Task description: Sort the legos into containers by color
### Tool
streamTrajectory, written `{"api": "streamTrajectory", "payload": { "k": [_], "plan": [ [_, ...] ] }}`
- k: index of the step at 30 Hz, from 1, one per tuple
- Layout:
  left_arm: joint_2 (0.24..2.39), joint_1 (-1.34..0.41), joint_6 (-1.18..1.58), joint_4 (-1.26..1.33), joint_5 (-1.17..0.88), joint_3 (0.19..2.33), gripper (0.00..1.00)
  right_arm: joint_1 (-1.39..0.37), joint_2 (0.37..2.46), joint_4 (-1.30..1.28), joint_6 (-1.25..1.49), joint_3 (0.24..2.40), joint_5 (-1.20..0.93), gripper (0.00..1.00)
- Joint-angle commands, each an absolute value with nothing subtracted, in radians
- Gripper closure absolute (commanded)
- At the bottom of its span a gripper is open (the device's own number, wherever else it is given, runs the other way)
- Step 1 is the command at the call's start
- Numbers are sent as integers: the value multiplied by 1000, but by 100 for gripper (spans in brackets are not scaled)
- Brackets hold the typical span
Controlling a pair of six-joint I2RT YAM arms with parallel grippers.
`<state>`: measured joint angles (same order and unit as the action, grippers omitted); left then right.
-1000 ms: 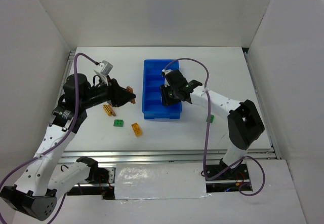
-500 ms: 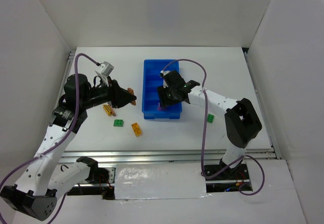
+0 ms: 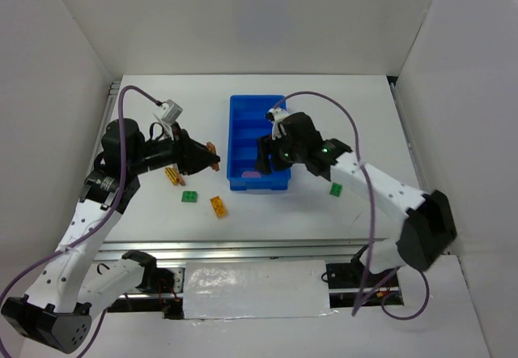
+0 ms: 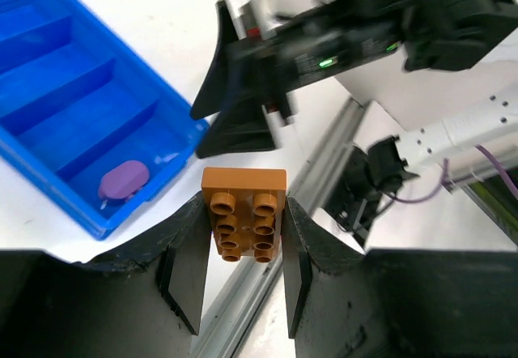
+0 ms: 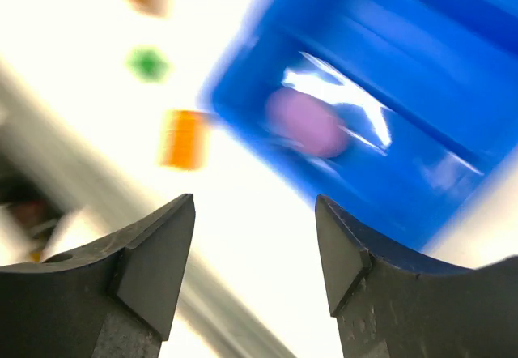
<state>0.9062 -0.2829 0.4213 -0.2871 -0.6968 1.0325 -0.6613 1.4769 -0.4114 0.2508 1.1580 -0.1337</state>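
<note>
The blue tray lies at the table's middle, its compartments running front to back. A purple lego rests in the nearest compartment, also seen in the left wrist view and, blurred, in the right wrist view. My right gripper hovers over the tray's near end, open with nothing between its fingers. My left gripper hangs left of the tray, shut on a brown lego, studs facing the camera.
Loose on the table left of the tray lie a green lego, an orange lego and a yellow-orange lego. Another green lego lies right of the tray. White walls enclose the table.
My right gripper has opened and the purple lego now lies in the nearest compartment. The right arm has swung its elbow out to the right. The left arm has held still.
</note>
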Motion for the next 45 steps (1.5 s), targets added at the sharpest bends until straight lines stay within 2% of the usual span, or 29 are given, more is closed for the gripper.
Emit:
{"api": "streamTrajectory", "payload": {
  "k": [1, 3, 8, 11, 16, 21, 30, 35, 38, 41, 42, 44, 45],
  "plan": [
    [882, -272, 431, -172, -852, 1012, 100, -669, 1256, -233, 226, 1062, -475, 31],
    [876, -265, 458, -99, -937, 994, 100, -670, 1195, -100, 256, 1011, -666, 26],
    [868, -259, 575, 106, -1123, 931, 100, -681, 1134, 223, 472, 927, -833, 24],
    [862, -261, 632, 173, -1131, 919, 100, -736, 1141, 353, 546, 905, -792, 22],
    [848, -261, 707, 239, -1098, 899, 100, -818, 1173, 414, 549, 926, -677, 22],
    [847, -261, 784, 313, -1109, 876, 100, -854, 1226, 538, 586, 936, -735, 23],
    [847, -261, 796, 321, -1121, 868, 100, -871, 1246, 511, 554, 992, -696, 26],
    [844, -261, 792, 319, -1121, 856, 100, -873, 1267, 558, 584, 1002, -690, 34],
    [848, -261, 787, 313, -1120, 861, 100, -877, 1275, 565, 588, 1008, -693, 43],
    [848, -261, 785, 304, -1118, 868, 100, -879, 1281, 574, 586, 1000, -695, 58],
    [848, -261, 785, 304, -1118, 870, 100, -879, 1279, 583, 589, 994, -692, 67],
    [847, -261, 784, 302, -1118, 870, 100, -876, 1275, 597, 595, 985, -690, 77],
    [848, -261, 779, 301, -1117, 871, 100, -877, 1273, 597, 594, 985, -693, 88]
  ]
}}
